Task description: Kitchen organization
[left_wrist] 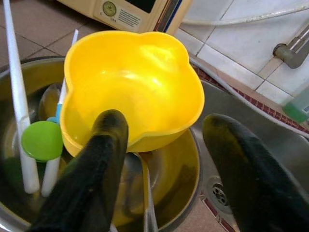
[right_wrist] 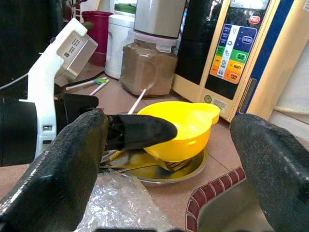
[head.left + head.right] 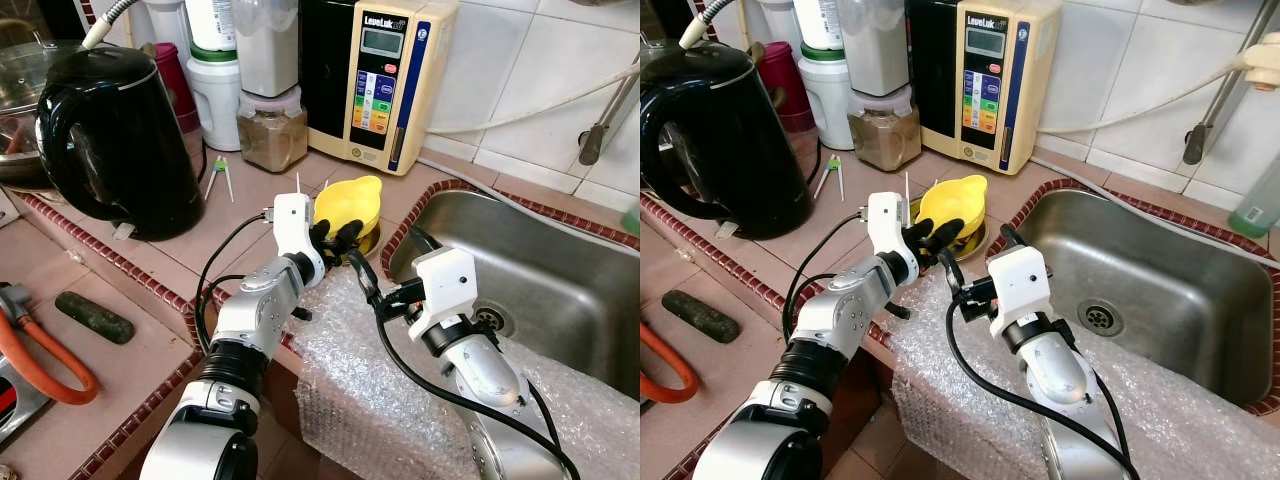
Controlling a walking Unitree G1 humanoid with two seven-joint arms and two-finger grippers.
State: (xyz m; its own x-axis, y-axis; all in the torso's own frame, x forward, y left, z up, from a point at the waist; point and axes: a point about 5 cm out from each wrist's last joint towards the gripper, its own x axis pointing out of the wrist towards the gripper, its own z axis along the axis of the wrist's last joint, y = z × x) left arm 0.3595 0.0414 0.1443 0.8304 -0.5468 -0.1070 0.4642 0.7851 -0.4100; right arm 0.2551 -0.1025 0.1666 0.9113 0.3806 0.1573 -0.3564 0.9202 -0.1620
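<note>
A steel sink [image 3: 560,290] lies at the right; beside it a yellow bowl [image 3: 347,203] sits in a steel dish [image 1: 186,191]; the left gripper [image 3: 335,238] is spread at the bowl's rim, holding nothing; the right gripper [image 3: 385,268] is spread wide, empty, just beside it.

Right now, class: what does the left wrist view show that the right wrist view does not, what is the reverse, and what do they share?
Left wrist view alone: a green disc in the steel dish beside the yellow bowl, and the sink drain.

Right wrist view alone: the left gripper from the side, open at the bowl's rim, a fork under the bowl, a brown jar and bubble wrap.

Both: the yellow bowl sitting in the steel dish, and the beige machine behind.
</note>
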